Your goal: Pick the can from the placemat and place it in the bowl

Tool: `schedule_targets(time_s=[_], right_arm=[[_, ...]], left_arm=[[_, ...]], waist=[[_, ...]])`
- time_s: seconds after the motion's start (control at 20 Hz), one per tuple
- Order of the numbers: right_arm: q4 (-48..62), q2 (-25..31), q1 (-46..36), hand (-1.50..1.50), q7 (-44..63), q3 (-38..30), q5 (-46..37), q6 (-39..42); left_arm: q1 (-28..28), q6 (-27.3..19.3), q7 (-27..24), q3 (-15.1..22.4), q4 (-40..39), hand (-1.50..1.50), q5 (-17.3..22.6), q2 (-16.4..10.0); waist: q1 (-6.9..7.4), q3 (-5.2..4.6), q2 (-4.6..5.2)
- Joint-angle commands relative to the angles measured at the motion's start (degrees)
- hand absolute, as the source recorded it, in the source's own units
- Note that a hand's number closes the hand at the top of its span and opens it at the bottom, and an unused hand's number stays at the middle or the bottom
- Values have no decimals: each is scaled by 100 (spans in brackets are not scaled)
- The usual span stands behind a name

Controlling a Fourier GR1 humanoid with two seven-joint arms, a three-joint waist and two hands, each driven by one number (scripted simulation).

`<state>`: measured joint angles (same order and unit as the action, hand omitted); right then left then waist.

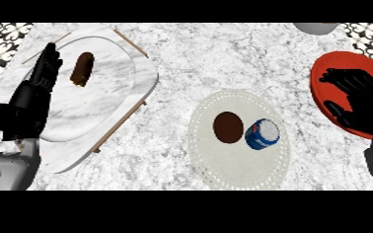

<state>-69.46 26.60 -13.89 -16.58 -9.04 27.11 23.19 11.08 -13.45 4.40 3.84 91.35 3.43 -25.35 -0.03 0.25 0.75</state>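
Far left: left hand (33,96) resting, fingers straight and up, holding nothing, beside a marble tray (138,86). Mid-bench (218,54): round pale placemat (218,170) carrying a brown oval (228,127) and, just right of it, the blue can (262,134), seemingly upright with pale top showing. Right edge: right hand (350,96) spread and empty over the red bowl (324,69). From that hand, left and slightly nearer to the can; far closer than the left hand.

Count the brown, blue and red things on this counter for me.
Brown: 2, an oval lump on the placemat and a stick on the plate
Blue: 1, the can
Red: 1, the bowl
Total: 4
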Motion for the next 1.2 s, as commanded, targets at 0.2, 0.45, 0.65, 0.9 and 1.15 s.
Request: schedule_targets(time_s=[0.2, 0.45, 0.65, 0.9, 1.15], right_arm=[[685, 1024, 342, -150, -2485, 11, -1505, 1432], [333, 1330, 2, -150, -2223, 655, -2498, 921], [-253, 1805, -441, -150, -1187, 912, -2813, 822], [-776, 1593, -679, -150, -602, 1518, -3395, 900], [-1272, 1416, -909, -150, 159, 1740, -3368, 1500]], left_arm=[[117, -294, 237, 251, -311, 0, -336, 382], [67, -342, 340, 389, -179, 0, -466, 526], [185, -264, 450, 165, -102, 0, -395, 373], [211, -229, 214, 183, -354, 0, -471, 560], [525, 32, 419, -55, -515, 0, -407, 460]], waist=[[19, -7, -26], [79, -19, -55], [77, -32, -74], [28, -30, -70], [-7, -29, -73]])
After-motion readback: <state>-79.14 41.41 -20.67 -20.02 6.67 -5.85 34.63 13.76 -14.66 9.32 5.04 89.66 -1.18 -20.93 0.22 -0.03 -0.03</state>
